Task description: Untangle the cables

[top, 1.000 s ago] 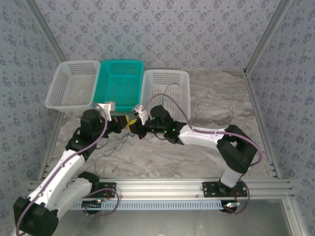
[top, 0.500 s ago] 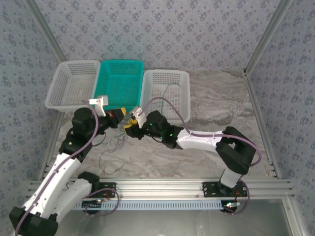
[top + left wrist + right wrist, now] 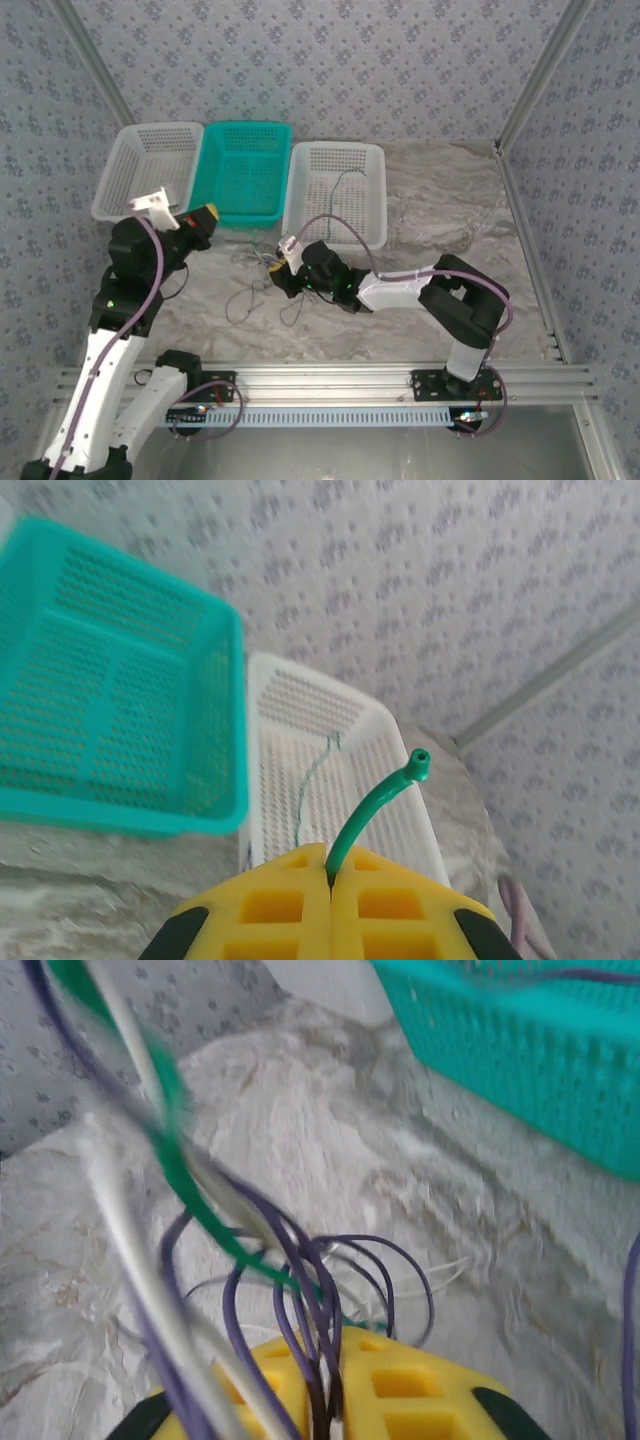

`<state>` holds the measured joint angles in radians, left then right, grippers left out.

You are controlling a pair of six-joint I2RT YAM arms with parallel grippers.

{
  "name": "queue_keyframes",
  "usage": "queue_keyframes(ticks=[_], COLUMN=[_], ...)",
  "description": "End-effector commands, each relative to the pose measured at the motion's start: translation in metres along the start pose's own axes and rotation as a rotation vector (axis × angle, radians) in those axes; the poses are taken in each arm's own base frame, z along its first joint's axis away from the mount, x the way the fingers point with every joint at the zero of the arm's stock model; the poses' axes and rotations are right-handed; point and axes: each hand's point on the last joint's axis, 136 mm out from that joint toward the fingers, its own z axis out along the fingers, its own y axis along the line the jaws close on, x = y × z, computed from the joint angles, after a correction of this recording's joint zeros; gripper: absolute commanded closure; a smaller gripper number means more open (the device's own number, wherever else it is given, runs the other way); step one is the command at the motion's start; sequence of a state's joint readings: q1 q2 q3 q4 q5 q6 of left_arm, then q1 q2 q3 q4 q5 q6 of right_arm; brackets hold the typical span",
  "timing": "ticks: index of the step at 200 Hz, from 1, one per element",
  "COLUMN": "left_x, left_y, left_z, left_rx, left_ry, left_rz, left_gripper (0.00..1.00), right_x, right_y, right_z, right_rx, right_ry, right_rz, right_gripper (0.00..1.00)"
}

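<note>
1. Off the near left corner of the teal basket (image 3: 245, 128), the left claw (image 3: 205, 214) hangs above the worktop (image 3: 440, 220). One second earlier it sat off the basket's near right corner, close against the right claw (image 3: 272, 268).
2. Left claw state: the yellow fingers (image 3: 285, 900) are pressed together, pinching a green cable (image 3: 372, 808). The cable's free end curls up past the fingertips.
3. The right claw has come down by the teal basket's near right corner and now sits low over the worktop.
4. Right claw state: in the right wrist view the fingers (image 3: 410, 1400) are closed on several dark strands of the cables (image 3: 300, 1280), which run into the seam between them. A green strand and whitish strands cross in front, blurred.
5. On the worktop in front of the teal basket's near wall, the tangle of cables (image 3: 243, 297) lies in loose loops between the two claws. It reaches less far from the basket than one second earlier.
6. One thin cable (image 3: 345, 185) lies in the white basket (image 3: 300, 200) just right of the teal basket, where it lay before.
</note>
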<state>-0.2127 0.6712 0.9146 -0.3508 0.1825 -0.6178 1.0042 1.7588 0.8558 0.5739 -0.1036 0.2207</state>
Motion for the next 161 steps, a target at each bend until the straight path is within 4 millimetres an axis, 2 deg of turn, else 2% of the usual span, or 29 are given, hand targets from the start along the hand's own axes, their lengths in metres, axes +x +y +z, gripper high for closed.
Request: queue_keyframes(ticks=[1,39,67,102,138,161], left_x=[-0.03,-0.046,-0.055,-0.067,-0.097,-0.121], left_y=[0.005,0.016,0.046,0.076,0.09,0.087], left_z=[-0.016,-0.025,-0.031,-0.036,-0.053,-0.064], left_rx=[-0.062,-0.127,-0.287,-0.41,-0.502,-0.519], left_ry=[-0.098,-0.144,-0.157,-0.188,-0.261,-0.308], left_rz=[0.019,0.046,0.079,0.073,0.082,0.068], left_gripper=[1.0,1.0,1.0,1.0,1.0,1.0], right_x=[0.026,0.045,0.064,0.089,0.12,0.14], right_y=[-0.009,-0.009,-0.015,-0.028,-0.042,-0.048], right_z=[-0.004,-0.013,-0.026,-0.054,-0.081,-0.095], right_rx=[0.038,0.038,0.078,0.16,0.241,0.275], right_ry=[0.065,0.105,0.148,0.194,0.27,0.332], right_rz=[0.035,0.046,0.051,0.04,0.017,0.014], right_gripper=[0.92,1.0,1.0,1.0,1.0,1.0])
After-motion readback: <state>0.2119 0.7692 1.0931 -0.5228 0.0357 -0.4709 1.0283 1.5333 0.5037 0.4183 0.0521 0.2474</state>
